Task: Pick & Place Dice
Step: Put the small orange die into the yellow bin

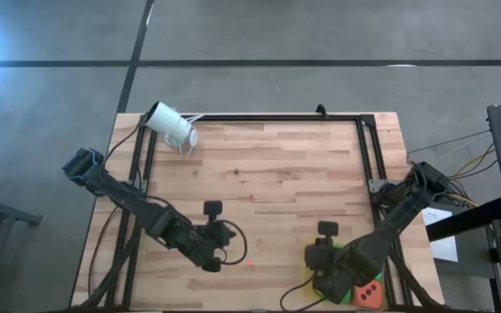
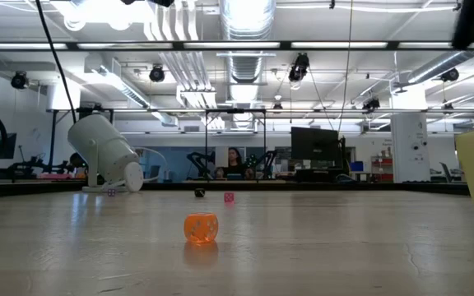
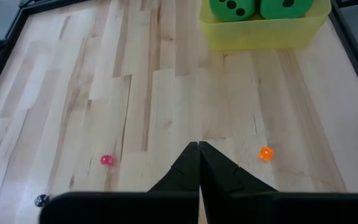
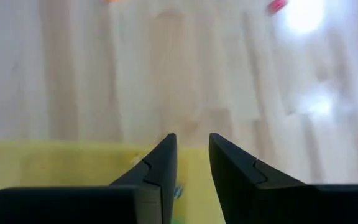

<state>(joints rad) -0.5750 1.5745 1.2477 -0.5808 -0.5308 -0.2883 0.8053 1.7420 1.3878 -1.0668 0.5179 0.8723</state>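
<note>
Pale planked wood table [image 1: 277,165], smooth; translucent yellow plastic tray [image 3: 260,34].

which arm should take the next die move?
Left, probably. The right end effector hangs over the yellow bin where the green dice and orange-red die sit, fingers slightly apart with nothing between them. The left end effector is shut, over bare table.
</note>
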